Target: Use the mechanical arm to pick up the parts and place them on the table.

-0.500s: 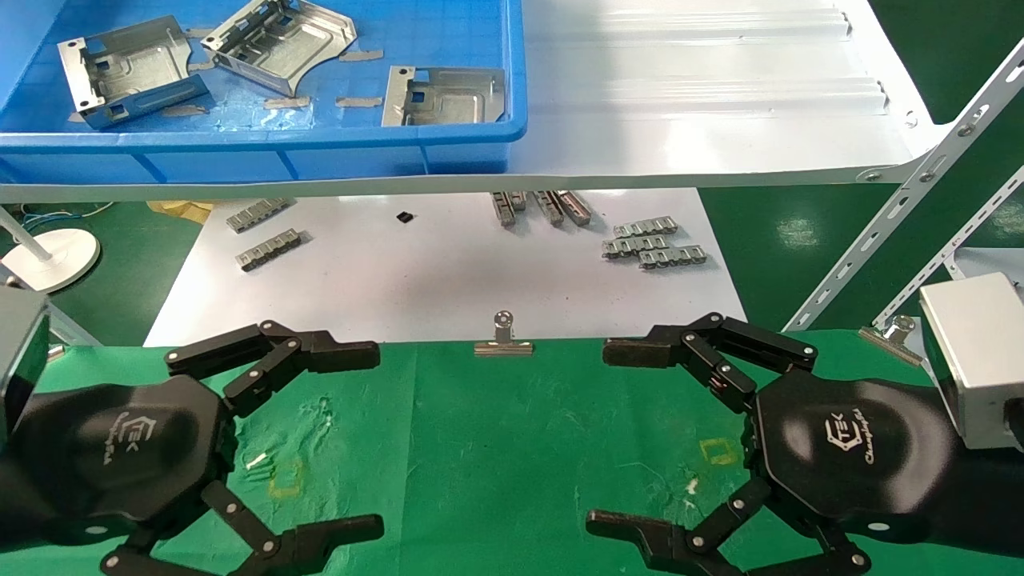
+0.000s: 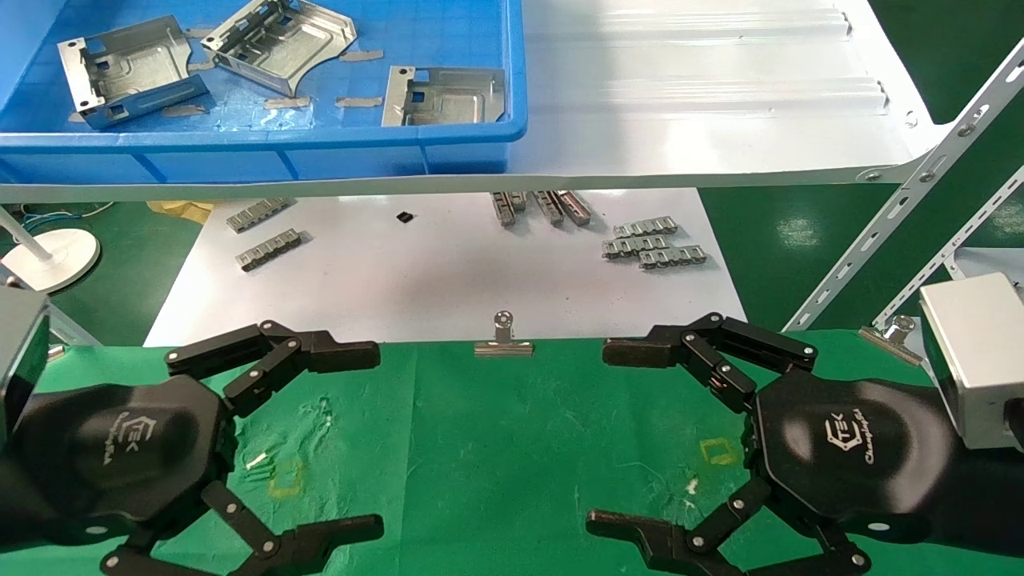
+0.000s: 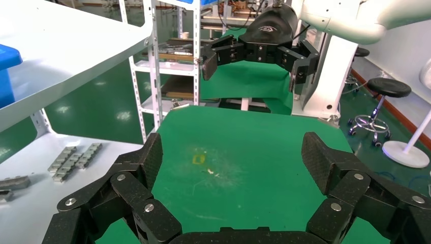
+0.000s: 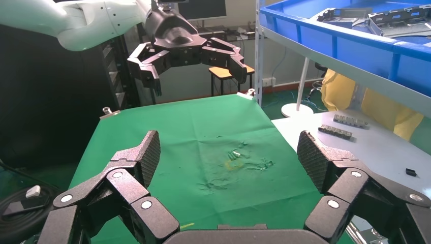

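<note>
Nothing has moved: left pincer (image 2: pixel 376 436) and right pincer (image 2: pixel 596 436) hover empty, fingers spread, above the bench's (image 2: pixel 496 448) near edge. Reaching the parts (image 2: pixel 445 96) risks striking the shelf (image 2: pixel 704 120) lip overhead.

- The blue bin (image 2: pixel 264 148) is cut off by the head view's top and left edges.
- The white shelf (image 2: pixel 680 152) hides the far ends of four grey strips (image 2: pixel 542 206).
</note>
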Available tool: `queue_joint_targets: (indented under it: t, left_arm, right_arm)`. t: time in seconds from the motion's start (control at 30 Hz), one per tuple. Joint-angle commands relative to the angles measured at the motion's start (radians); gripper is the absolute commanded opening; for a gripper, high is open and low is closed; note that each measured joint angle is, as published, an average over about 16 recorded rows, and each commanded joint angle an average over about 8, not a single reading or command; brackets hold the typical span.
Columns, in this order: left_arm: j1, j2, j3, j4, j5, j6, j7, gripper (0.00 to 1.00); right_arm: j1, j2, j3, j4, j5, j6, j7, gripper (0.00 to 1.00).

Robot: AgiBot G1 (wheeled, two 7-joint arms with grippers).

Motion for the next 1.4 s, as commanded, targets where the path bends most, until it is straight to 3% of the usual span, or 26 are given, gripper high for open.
queue_joint_targets:
  t: [0.03,1.4]
  left_arm:
    - [0.000,0.000,0.000,0.000,0.000,0.000,0.000,1.00]
    - [0.000,0.000,0.000,0.000,0.000,0.000,0.000,1.00]
  right_arm:
    - [0.000,0.000,0.000,0.000,0.000,0.000,0.000,1.00]
    - [0.000,0.000,0.000,0.000,0.000,0.000,0.000,1.00]
